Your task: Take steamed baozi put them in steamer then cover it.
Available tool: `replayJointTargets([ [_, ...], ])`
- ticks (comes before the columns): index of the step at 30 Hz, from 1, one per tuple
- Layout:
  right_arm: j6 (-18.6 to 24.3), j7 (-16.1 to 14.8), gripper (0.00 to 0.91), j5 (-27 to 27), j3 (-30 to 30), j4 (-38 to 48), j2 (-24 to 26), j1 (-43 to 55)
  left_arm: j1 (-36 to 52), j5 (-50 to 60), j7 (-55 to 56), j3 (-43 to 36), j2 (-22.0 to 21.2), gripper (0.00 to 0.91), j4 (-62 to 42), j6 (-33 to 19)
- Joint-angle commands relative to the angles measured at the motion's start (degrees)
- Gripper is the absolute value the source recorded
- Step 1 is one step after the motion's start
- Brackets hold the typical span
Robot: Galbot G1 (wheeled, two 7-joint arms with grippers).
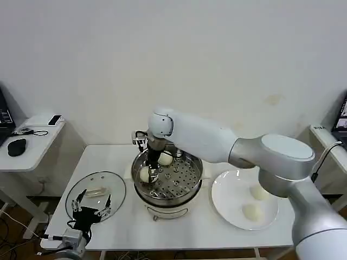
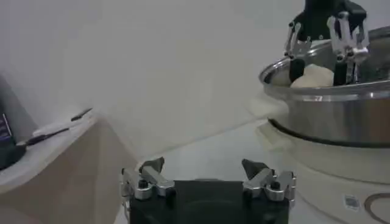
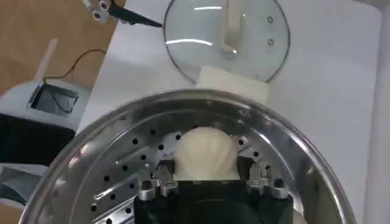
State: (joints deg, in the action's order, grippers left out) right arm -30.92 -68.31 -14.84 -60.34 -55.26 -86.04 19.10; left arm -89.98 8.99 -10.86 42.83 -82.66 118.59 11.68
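head view: the steamer, a round shiny pot, stands upright at the middle of the white tabletop, its open mouth facing up. two steamed baozi lie on its perforated tray, one at about 11 o'clock and one at about 9 o'clock. the right tool reaches down into the pot, its fingers set either side of the 9 o'clock bun. two more baozi rest on a white plate at 3 o'clock of the pot. four buns in all; being round, they show no long axis. a glass lid lies flat at 9 o'clock of the pot, and the left tool hovers over its near edge, fingers spread.

left wrist view: the left tool stands spread with nothing between its fingers. beyond it the steamer rises, and the right tool straddles a bun inside the rim.

right wrist view: the right tool straddles one bun on the holed tray of the steamer. the glass lid lies flat on the tabletop beyond.
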Motion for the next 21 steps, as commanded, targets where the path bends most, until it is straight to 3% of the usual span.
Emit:
replayJointTargets([
  [1,0.1,1.2,0.907,0.3,0.1,0.6,-0.3,-0.6,0.0,0.0,0.1,0.0,0.0,0.907,-0.1,0.0],
  [11,0.1,1.2,0.907,0.0,1.5,-1.4,2.0,0.4,-0.1,0.0,0.0,0.1,-0.2,0.907,-0.1,0.0],
  [14,0.2,0.0,0.907,-0.9,1.9,-6.1,5.9,1.7,-0.4,0.0,0.0,0.1,-0.2,0.907,0.1,0.1],
  [21,1.5,-3.4,0.907,-1.4,2.6,-20.3,21.1,6.8,-1.3,-0.1,-0.3,0.0,0.0,0.907,1.2,0.2],
])
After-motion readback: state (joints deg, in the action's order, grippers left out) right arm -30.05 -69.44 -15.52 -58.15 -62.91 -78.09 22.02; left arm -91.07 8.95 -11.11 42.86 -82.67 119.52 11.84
